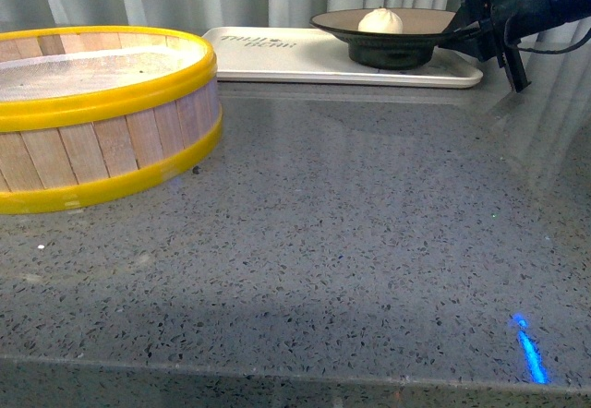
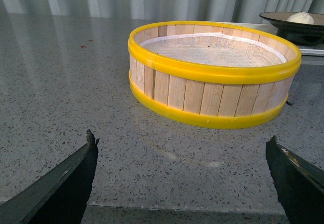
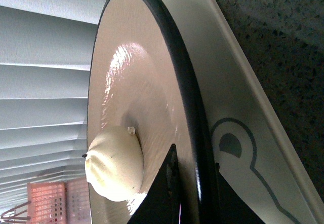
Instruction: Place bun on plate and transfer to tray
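Note:
The white bun (image 1: 380, 21) sits in the tan plate (image 1: 332, 22) with a black rim. The plate stands on its black foot on the right end of the cream tray (image 1: 277, 57) at the back of the table. My right gripper (image 1: 462, 28) is shut on the plate's right rim. In the right wrist view the fingers (image 3: 162, 191) clamp the black rim of the plate (image 3: 197, 133), with the bun (image 3: 114, 163) beside them and the tray (image 3: 238, 107) under the plate. My left gripper (image 2: 182, 153) is open and empty, low over the table in front of the steamer basket.
A round wooden steamer basket (image 1: 92, 113) with yellow rims stands at the left; it also shows in the left wrist view (image 2: 212, 72). The grey speckled table (image 1: 351, 223) stretches in front. A curtain hangs behind. A blue light spot (image 1: 528, 343) lies near the front right.

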